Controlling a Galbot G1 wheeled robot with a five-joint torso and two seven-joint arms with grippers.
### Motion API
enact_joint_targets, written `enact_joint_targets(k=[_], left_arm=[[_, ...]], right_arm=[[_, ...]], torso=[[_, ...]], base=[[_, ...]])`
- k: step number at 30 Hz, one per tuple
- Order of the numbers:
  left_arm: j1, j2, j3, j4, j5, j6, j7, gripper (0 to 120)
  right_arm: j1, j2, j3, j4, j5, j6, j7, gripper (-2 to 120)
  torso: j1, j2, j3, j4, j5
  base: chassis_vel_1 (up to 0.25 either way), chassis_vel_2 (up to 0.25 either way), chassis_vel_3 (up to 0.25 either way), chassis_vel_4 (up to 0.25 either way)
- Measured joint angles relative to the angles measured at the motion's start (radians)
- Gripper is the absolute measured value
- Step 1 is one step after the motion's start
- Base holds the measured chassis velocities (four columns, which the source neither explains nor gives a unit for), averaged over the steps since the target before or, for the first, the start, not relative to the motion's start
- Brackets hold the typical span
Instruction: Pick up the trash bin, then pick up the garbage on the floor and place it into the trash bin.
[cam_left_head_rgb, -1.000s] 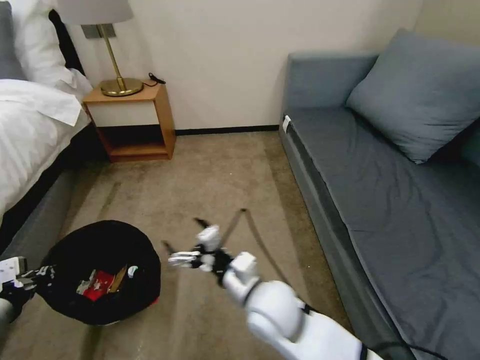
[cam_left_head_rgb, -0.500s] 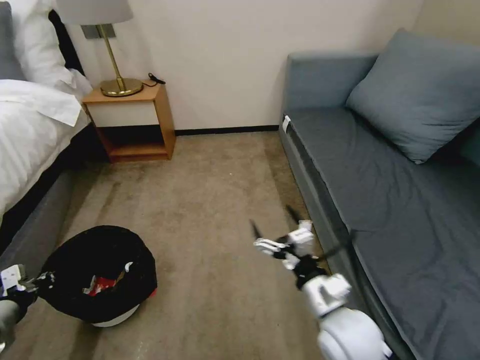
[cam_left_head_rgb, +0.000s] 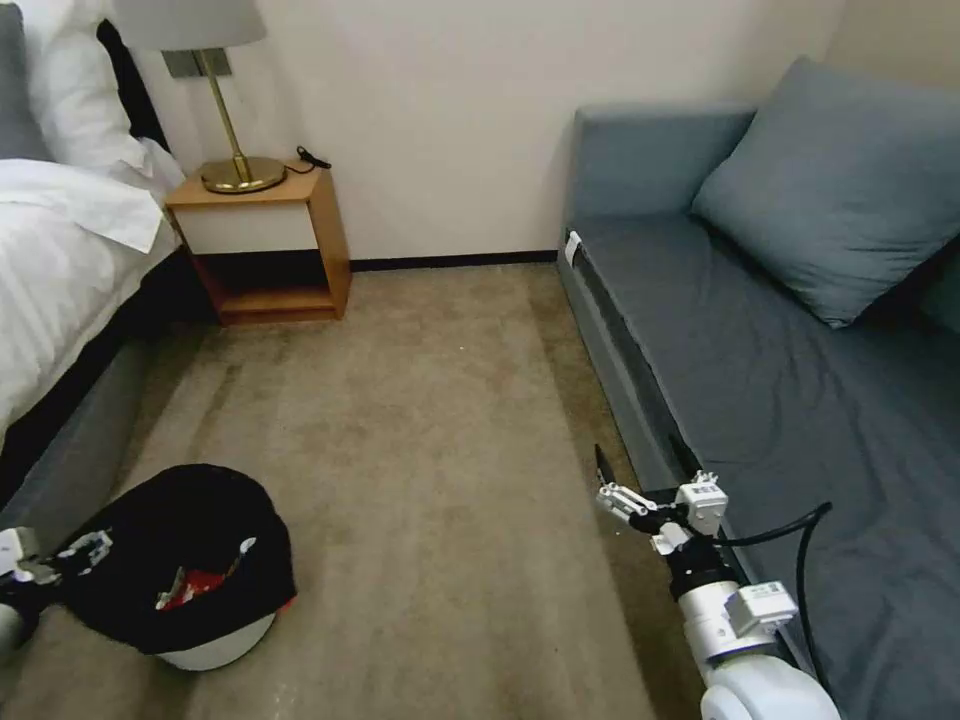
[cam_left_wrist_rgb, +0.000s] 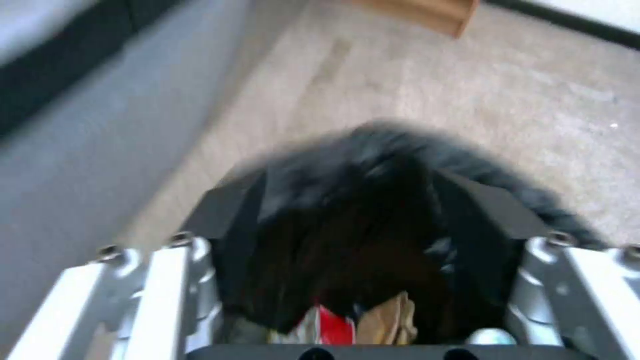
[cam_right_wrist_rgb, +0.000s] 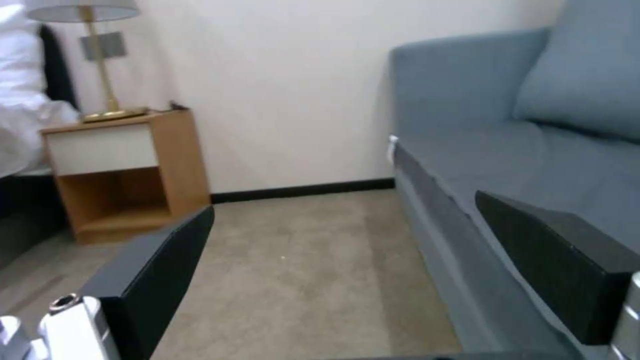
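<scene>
The right gripper (cam_left_head_rgb: 640, 478) has swung from beside the bin (cam_left_head_rgb: 180, 560) to 4 o'clock by the sofa (cam_left_head_rgb: 800, 400), jaws open and empty. The left gripper (cam_left_head_rgb: 60, 562), jaws opening to let go of the bin's rim at 8 o'clock, has lowered it toward the floor (cam_left_head_rgb: 430, 450). Litter (cam_left_head_rgb: 195, 588) lies inside and none shows on the floor, so the collecting looks finished.

Head cam high, wrist cams low; shared carpet (cam_left_head_rgb: 430, 420).

No text, brand, number or sign can be read anywhere. The red-and-white packet (cam_left_head_rgb: 192, 590) inside the trash bin (cam_left_head_rgb: 180, 570) carries print too small to make out. The small white tag (cam_left_head_rgb: 572, 246) on the sofa edge is likewise illegible.
</scene>
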Motion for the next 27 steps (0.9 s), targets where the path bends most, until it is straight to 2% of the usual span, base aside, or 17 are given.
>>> enact_joint_targets(k=[1, 4, 8, 10, 11, 12, 13, 14, 16, 17, 20, 21, 22, 23, 24, 26, 27], left_arm=[[0.000, 0.000, 0.000, 0.000, 0.000, 0.000, 0.000, 68], [0.052, -0.018, -0.063, -0.083, 0.046, -0.018, 0.056, 81], [0.079, -0.040, -0.065, -0.119, 0.074, -0.072, 0.075, 94], [0.099, -0.095, 0.017, -0.162, 0.077, -0.256, 0.075, 99], [0.099, -0.095, 0.017, -0.162, 0.077, -0.256, 0.075, 99], [0.103, -0.108, 0.034, -0.172, 0.081, -0.300, 0.070, 100], [0.110, -0.123, 0.049, -0.186, 0.098, -0.365, 0.060, 100], [0.123, -0.148, 0.067, -0.222, 0.143, -0.473, 0.040, 100], [0.129, -0.157, 0.073, -0.239, 0.164, -0.509, 0.033, 100], [0.145, -0.178, 0.088, -0.282, 0.223, -0.578, 0.023, 100], [0.191, -0.222, 0.126, -0.365, 0.344, -0.684, 0.010, 100], [0.191, -0.222, 0.126, -0.365, 0.344, -0.684, 0.010, 100], [0.238, -0.264, 0.213, -0.412, 0.441, -0.761, 0.003, 100], [0.244, -0.269, 0.227, -0.415, 0.453, -0.772, 0.001, 100], [0.268, -0.289, 0.282, -0.423, 0.495, -0.810, 0.000, 100], [0.275, -0.294, 0.295, -0.425, 0.505, -0.817, -0.001, 100], [0.314, -0.315, 0.385, -0.422, 0.554, -0.855, -0.004, 100]], right_arm=[[0.000, 0.000, 0.000, 0.000, 0.000, 0.000, 0.000, 100], [0.008, 0.015, 0.038, -0.027, 0.037, -0.007, 0.002, 100], [-0.004, 0.016, 0.063, -0.042, 0.055, 0.008, -0.002, 100], [-0.055, 0.028, 0.104, -0.064, 0.067, 0.101, -0.019, 100], [-0.055, 0.028, 0.104, -0.064, 0.067, 0.101, -0.019, 100], [-0.067, 0.031, 0.110, -0.068, 0.063, 0.123, -0.022, 100], [-0.086, 0.035, 0.116, -0.074, 0.048, 0.158, -0.027, 100], [-0.114, 0.045, 0.131, -0.088, -0.010, 0.234, -0.034, 100], [-0.122, 0.050, 0.137, -0.091, -0.033, 0.262, -0.037, 100], [-0.138, 0.060, 0.146, -0.098, -0.077, 0.318, -0.044, 100], [-0.165, 0.075, 0.152, -0.100, -0.116, 0.396, -0.056, 100], [-0.165, 0.075, 0.152, -0.100, -0.116, 0.396, -0.056, 100], [-0.178, 0.090, 0.144, -0.106, -0.119, 0.434, -0.070, 100], [-0.178, 0.092, 0.143, -0.107, -0.120, 0.438, -0.072, 100], [-0.179, 0.104, 0.136, -0.113, -0.120, 0.452, -0.080, 100], [-0.179, 0.105, 0.135, -0.114, -0.120, 0.454, -0.081, 100], [-0.178, 0.118, 0.120, -0.116, -0.110, 0.460, -0.094, 100]], torso=[[0.000, 0.000, 0.000, 0.0000, 0.0000], [0.000, 0.000, 0.000, 0.0001, 0.0004], [0.000, 0.000, 0.000, 0.0002, 0.0001], [0.000, 0.000, 0.000, -0.0001, -0.0005], [0.000, 0.000, 0.000, -0.0001, -0.0005], [0.000, 0.000, 0.000, -0.0001, -0.0006], [0.000, 0.000, 0.000, -0.0005, -0.0002], [0.000, 0.000, 0.000, -0.0003, 0.0000], [0.000, 0.000, 0.000, -0.0003, 0.0000], [0.000, 0.000, 0.000, -0.0001, 0.0003], [0.000, 0.000, 0.000, -0.0002, 0.0004], [0.000, 0.000, 0.000, -0.0002, 0.0004], [0.000, 0.000, 0.000, 0.0000, 0.0002], [0.000, 0.000, 0.000, 0.0000, 0.0002], [0.000, 0.000, 0.000, -0.0001, 0.0001], [0.000, 0.000, 0.000, -0.0002, 0.0001], [0.000, 0.000, 0.000, -0.0001, 0.0002]], base=[[0.000, 0.000, 0.000, 0.000], [0.000, 0.000, 0.000, 0.000], [0.000, 0.000, 0.000, 0.000], [0.000, 0.000, 0.000, 0.000], [0.000, 0.000, 0.000, 0.000], [0.000, 0.000, 0.000, 0.000], [0.000, 0.000, 0.000, 0.000], [0.000, 0.000, 0.000, 0.000], [0.000, 0.000, 0.000, 0.000], [0.000, 0.000, 0.000, 0.000], [0.000, 0.000, 0.000, 0.000], [0.000, 0.000, 0.000, 0.000], [0.000, 0.000, 0.000, 0.000], [0.000, 0.000, 0.000, 0.000], [0.000, 0.000, 0.000, 0.000], [0.000, 0.000, 0.000, 0.000], [0.000, 0.000, 0.000, 0.000]])
